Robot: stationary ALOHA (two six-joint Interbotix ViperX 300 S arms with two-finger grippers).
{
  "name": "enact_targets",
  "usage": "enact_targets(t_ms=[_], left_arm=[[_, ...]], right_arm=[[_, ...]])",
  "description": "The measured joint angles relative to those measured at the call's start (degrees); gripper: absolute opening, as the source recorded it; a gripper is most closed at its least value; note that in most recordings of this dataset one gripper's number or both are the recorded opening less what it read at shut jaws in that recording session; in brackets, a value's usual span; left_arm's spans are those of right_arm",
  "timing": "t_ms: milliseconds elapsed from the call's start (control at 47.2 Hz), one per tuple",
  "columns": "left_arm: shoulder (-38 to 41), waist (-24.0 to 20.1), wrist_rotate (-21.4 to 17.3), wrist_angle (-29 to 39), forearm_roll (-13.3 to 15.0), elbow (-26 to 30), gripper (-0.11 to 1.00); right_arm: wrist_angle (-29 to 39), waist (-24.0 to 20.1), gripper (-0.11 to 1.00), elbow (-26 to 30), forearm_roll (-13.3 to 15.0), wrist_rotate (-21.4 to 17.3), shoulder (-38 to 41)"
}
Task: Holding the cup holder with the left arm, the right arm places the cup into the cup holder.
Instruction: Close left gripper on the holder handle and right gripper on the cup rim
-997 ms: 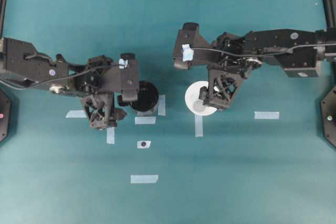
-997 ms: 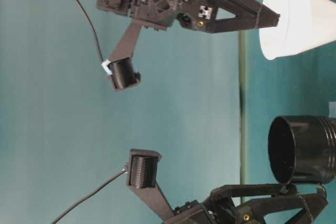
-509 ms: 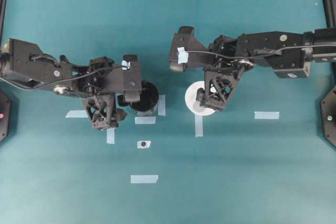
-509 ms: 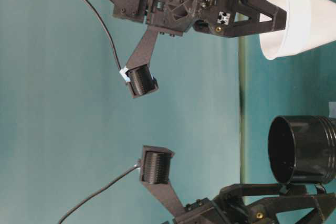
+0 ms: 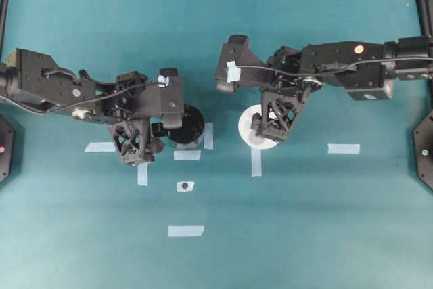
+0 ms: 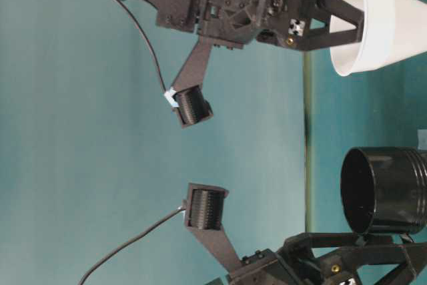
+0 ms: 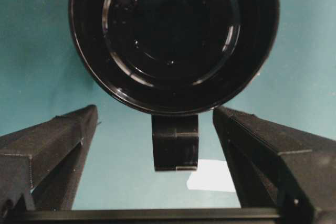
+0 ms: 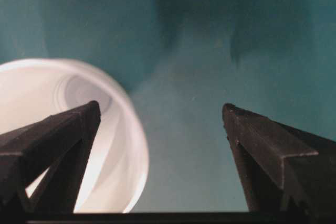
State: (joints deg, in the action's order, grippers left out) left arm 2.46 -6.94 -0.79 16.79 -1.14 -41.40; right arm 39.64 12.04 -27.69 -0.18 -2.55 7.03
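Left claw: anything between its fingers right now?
Only the cup holder's small handle over bare teal table, per the left wrist view; fingers aren't touching it.

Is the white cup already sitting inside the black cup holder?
No: in the overhead view the cup stands on the table apart from the cup holder, which is empty.

This is looking like a robot lab, not a home. A big teal table (image 5: 304, 235) is filling the whole view from above, and bits of pale tape (image 5: 185, 231) are sticking to it as marks. Two black robot arms, the left arm (image 5: 81, 93) and the right arm (image 5: 338, 65), are reaching in over the table from its two sides. Black stands (image 5: 425, 147) are sitting at the table's edges.
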Motion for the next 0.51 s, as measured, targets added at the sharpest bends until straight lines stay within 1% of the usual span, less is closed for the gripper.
enact_targets(t_ms=[509], left_arm=[[0.09,0.00,0.00,-0.26,0.09,-0.09,0.96]], right_arm=[[-0.35,0.09,0.95,-0.26,0.00,-0.09,0.44]])
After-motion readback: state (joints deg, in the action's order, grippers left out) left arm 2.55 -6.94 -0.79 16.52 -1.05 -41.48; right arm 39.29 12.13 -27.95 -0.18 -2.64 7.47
